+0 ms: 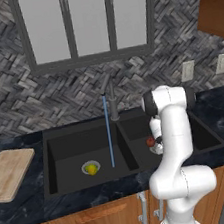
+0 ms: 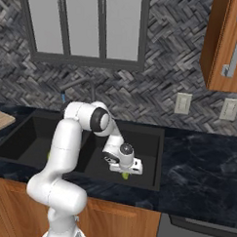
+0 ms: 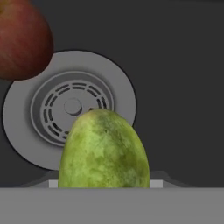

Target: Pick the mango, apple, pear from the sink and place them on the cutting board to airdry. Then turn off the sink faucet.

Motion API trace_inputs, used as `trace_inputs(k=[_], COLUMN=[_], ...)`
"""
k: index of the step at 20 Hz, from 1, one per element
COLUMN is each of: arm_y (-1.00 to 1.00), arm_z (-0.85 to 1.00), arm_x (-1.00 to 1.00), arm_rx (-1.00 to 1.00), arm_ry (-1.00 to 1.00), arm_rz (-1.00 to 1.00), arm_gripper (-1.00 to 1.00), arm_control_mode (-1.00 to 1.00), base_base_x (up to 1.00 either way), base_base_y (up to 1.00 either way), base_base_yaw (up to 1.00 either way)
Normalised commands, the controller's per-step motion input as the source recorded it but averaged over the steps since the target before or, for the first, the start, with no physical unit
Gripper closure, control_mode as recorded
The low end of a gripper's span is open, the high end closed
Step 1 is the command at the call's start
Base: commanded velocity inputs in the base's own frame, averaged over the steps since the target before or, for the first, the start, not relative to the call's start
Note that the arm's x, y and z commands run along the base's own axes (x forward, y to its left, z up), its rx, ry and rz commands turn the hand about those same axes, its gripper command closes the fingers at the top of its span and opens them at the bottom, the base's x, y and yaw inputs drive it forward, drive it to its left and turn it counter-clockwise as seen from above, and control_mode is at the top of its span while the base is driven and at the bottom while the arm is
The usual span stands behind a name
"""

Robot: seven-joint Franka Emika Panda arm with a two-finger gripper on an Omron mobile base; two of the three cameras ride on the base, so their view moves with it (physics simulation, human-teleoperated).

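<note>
Your apple (image 1: pixel 150 141) was small, round and dark red, in the right basin of the black sink (image 1: pixel 62 141), touching the drain (image 3: pixel 26 131) rim in the hand view. The green elongated fruit (image 3: pixel 103 151), mottled yellow-green, sat between the tips of your claw (image 2: pixel 125 175) over that silver drain; the claw was closed on it. The left basin held a round yellow-green fruit (image 1: pixel 92 169) on its own drain. A thin blue water stream (image 1: pixel 109 132) fell from the sink faucet (image 1: pixel 111 98) into the left basin. The tan cutting board (image 1: pixel 9 174) lay on the bench (image 1: pixel 22 212) left of the sink.
</note>
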Motion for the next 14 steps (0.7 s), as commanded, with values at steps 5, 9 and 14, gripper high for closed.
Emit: trace_inputs(k=[5, 9, 14], arm_y=[0.00, -0.03, -0.04], arm_z=[0.23, 0.68, 0.81], arm_x=[0.00, -0.05, -0.05], arm_rx=[0.00, 0.00, 0.00], arm_ry=[0.00, -0.03, -0.05], arm_rz=[0.01, 0.05, 0.08], arm_gripper=[1.00, 1.00, 1.00], arm_control_mode=[-1.00, -1.00, -1.00], base_base_x=[0.00, 0.00, 0.00], base_base_y=[0.00, 0.00, 0.00], base_base_yaw=[0.00, 0.00, 0.00])
